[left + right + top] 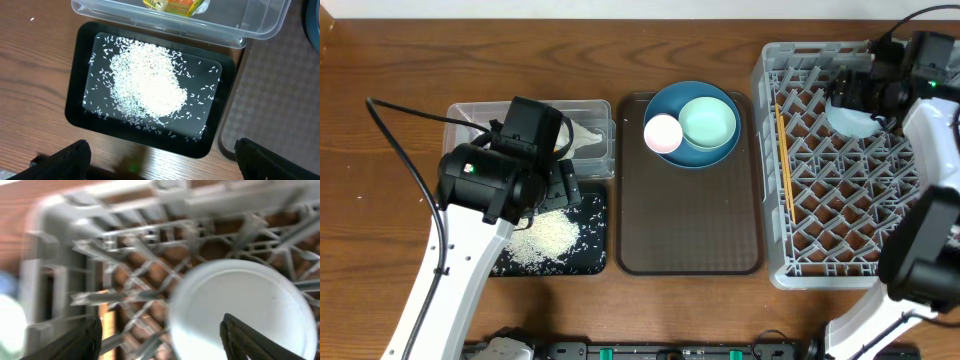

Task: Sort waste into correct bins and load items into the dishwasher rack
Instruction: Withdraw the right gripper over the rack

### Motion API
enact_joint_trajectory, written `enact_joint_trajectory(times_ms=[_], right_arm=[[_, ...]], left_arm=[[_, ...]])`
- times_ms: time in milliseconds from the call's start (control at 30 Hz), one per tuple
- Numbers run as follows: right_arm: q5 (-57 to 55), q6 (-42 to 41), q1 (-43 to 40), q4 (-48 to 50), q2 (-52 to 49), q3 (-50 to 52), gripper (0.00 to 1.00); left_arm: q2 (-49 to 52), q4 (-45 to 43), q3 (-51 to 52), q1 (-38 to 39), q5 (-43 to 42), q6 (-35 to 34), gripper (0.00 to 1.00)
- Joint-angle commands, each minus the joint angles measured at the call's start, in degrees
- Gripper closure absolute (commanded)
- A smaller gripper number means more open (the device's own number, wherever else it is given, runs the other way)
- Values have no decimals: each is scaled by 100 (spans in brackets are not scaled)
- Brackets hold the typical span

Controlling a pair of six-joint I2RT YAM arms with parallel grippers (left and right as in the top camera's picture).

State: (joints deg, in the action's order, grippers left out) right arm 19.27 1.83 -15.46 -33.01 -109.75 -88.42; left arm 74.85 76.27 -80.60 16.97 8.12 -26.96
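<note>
while the left fingers [62, 162] hang spread above the rice [150, 90] in the black tray [75, 100], the right fingers [250, 340] stand spread over the light blue bowl [240, 305], which rests in the grey rack [125, 245].

The light over the table [380, 60] is even and soft and comes from above; the shadows are short and faint, and nothing is dim. In the left wrist view all is sharp: the rice [150, 85] is almost washed out to white against the black tray [75, 100], and the rim of the clear tub [250, 30] carries a pale glare. The right wrist view is strongly blurred. The pegs of the rack [125, 280] smear, the light blue bowl [240, 305] looks nearly white, and the right fingers [250, 340] are dark, soft shapes.
</note>
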Motion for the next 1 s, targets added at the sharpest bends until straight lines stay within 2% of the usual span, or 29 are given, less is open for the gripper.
enact_joint_trajectory(times_ms=[0, 33, 67, 100, 267, 367, 433, 500, 633, 700, 733, 767, 833, 967], right_arm=[[960, -2, -22, -289, 717, -39, 21], [1150, -2, -22, -461, 846, -39, 17], [1329, -11, -22, -616, 960, -39, 7], [1530, -118, -22, -807, 1082, -39, 1], [2085, -678, -22, -1510, 1266, -39, 1], [2262, -645, -22, -2122, 1268, -39, 12], [2258, -645, -20, -2546, 1268, -39, 14], [2260, -599, -20, -2914, 1268, -39, 21], [2256, -579, 7, -3445, 1268, -39, 24], [2256, -581, 24, -3580, 1268, -39, 23], [2253, -581, 37, -3639, 1268, -39, 14], [2251, -581, 52, -3711, 1268, -39, 12], [2251, -581, 81, -3812, 1268, -37, 1], [2205, -579, 162, -4033, 1268, -37, 1]], left_arm=[[17, 20, 13, -28, 96, 31, 5], [17, 20, 13, -28, 96, 31, 5], [17, 20, 13, -31, 94, 31, 5], [17, 20, 13, -28, 94, 31, 5], [17, 20, 13, -28, 94, 31, 5], [17, 20, 13, -28, 94, 31, 5], [17, 20, 13, -31, 94, 31, 5], [17, 20, 13, -28, 94, 31, 5], [17, 20, 13, -31, 94, 31, 5], [17, 20, 13, -28, 94, 31, 5], [17, 20, 13, -28, 94, 31, 5], [17, 20, 13, -28, 94, 31, 5], [17, -7, 13, -28, 96, 31, 5], [17, -216, 13, -28, 92, -35, 5]])
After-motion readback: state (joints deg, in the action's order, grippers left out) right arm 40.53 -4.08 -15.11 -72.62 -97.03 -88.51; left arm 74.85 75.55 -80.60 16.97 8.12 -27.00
